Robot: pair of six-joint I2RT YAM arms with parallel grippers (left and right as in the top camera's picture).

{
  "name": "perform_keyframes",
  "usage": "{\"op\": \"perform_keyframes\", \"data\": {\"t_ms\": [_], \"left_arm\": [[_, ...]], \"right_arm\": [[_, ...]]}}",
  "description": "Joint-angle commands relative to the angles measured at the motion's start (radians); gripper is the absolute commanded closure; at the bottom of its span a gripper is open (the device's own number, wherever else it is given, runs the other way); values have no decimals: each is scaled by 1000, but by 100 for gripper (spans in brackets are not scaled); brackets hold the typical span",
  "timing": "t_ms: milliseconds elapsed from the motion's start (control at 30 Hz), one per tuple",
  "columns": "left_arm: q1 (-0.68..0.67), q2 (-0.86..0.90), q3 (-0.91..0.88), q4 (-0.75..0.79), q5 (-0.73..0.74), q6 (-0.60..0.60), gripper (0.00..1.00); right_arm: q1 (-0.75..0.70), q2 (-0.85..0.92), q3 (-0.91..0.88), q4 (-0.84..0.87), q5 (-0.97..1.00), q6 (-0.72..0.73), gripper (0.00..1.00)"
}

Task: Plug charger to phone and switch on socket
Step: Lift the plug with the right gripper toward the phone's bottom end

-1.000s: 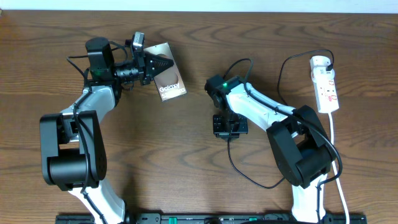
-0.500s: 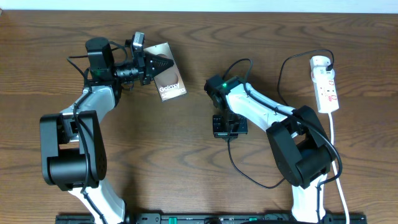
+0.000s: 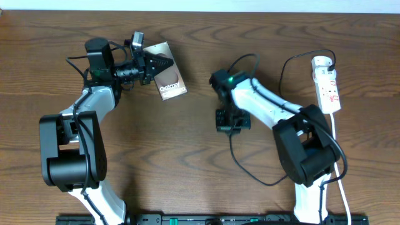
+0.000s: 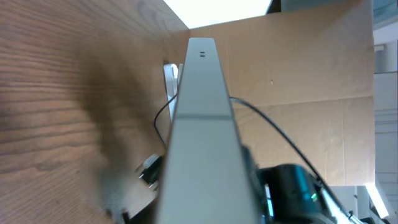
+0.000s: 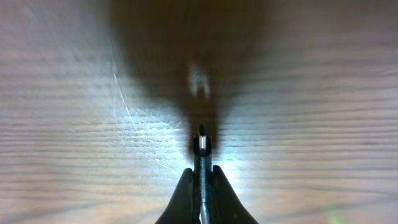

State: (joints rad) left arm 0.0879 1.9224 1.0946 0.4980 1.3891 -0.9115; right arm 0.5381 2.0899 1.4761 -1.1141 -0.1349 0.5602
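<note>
My left gripper (image 3: 154,64) is shut on one end of the phone (image 3: 170,81), a light slab with white "Galaxy" lettering, at the table's back left. In the left wrist view the phone's grey edge (image 4: 199,124) runs straight out from the jaws. My right gripper (image 3: 232,120) points down at mid-table and is shut on the charger's plug (image 5: 201,142), whose tip sticks out beyond the fingers (image 5: 200,177) just above the wood. The black charger cable (image 3: 232,147) trails from it toward the front. The white socket strip (image 3: 327,84) lies at the far right, apart from both grippers.
The strip's white cord (image 3: 337,162) runs down the right side to the front edge. A thin black cable (image 3: 282,75) loops from the strip's top end toward the right arm. The right arm (image 4: 292,186) shows behind the phone in the left wrist view.
My right arm has shifted slightly right and toward the back, carrying the plug with it. The left arm and phone have barely moved.
</note>
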Motion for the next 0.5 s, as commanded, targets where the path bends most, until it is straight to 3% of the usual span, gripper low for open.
{"op": "perform_keyframes", "data": {"t_ms": [0,267,467], "left_arm": [[19,-14,22,8,13,17,93],[58,-14,22,8,14,16,93],[82,-14,22,8,17,-5,93]], "right_arm": [[-47,3,100,-21,9,-55,99],[-113,2,362,-116,-61,-230,99],[-136,2,497,-144,-490,-560,99]]}}
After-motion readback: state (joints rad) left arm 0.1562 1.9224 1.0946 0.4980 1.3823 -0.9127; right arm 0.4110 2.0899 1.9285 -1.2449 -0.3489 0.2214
